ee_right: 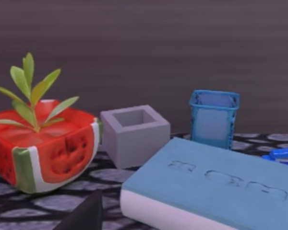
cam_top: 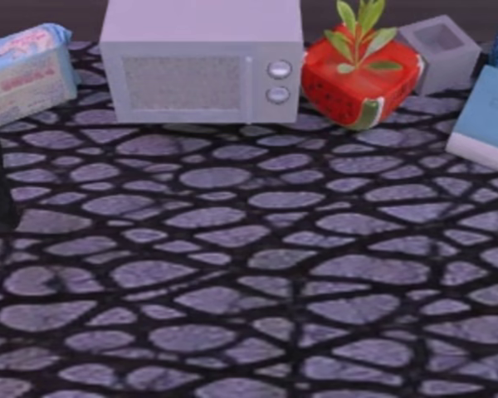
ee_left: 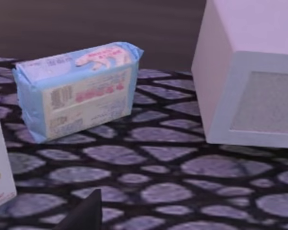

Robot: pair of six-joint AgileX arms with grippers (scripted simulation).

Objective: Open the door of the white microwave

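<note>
Microwave (cam_top: 201, 58) was seen at the table's far edge, left of centre, its door (cam_top: 183, 83) shut flat against the front. A wipes packet (cam_top: 25, 70) lay left, a watermelon planter (cam_top: 361, 79) right. Neither gripper was shown clearly; finger state cannot be told.

a boxy white microwave (cam_top: 201, 58) sits at the upper middle of the top view, with a grey speckled mesh window in its white door (cam_top: 181, 83) and two round grey knobs (cam_top: 279, 81). the table (cam_top: 249, 274) shows lilac stones with black gaps. upper right: a red watermelon-patterned pot (cam_top: 361, 79) with green leaves, a light blue book (cam_top: 488, 116).
</note>
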